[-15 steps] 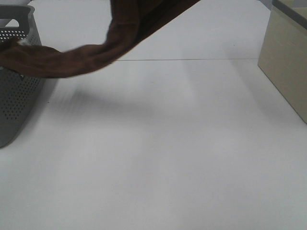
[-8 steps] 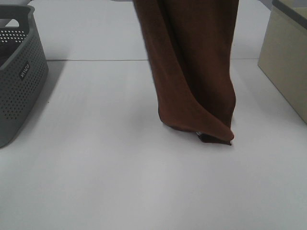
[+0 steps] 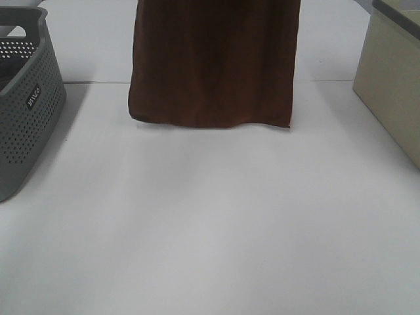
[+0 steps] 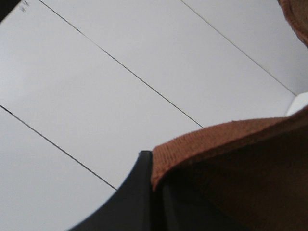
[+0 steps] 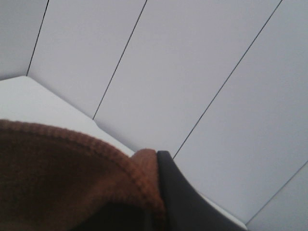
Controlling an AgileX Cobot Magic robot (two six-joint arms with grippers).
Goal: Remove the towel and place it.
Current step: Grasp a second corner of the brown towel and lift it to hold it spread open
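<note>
The towel (image 3: 213, 62), dark reddish-brown and plush, hangs spread wide from above the top of the exterior view. Its lower edge lies straight across the far middle of the white table (image 3: 210, 223). Both grippers are out of the exterior view, above its top edge. In the left wrist view my left gripper (image 4: 153, 175) is shut on an upper edge of the towel (image 4: 231, 139), with one dark finger (image 4: 137, 183) showing. In the right wrist view my right gripper (image 5: 156, 168) is shut on another part of the towel's edge (image 5: 72, 163), beside a dark finger (image 5: 175, 187). The white tag is hidden.
A grey perforated basket (image 3: 29, 98) stands at the table's left edge, with no towel in it. A beige box (image 3: 394, 79) stands at the right edge. Both wrist views look at pale panelled walls.
The towel came out of the basket and swung to the middle. It hung bunched with its tip on the table, then opened out wide, and its lower edge rose.
</note>
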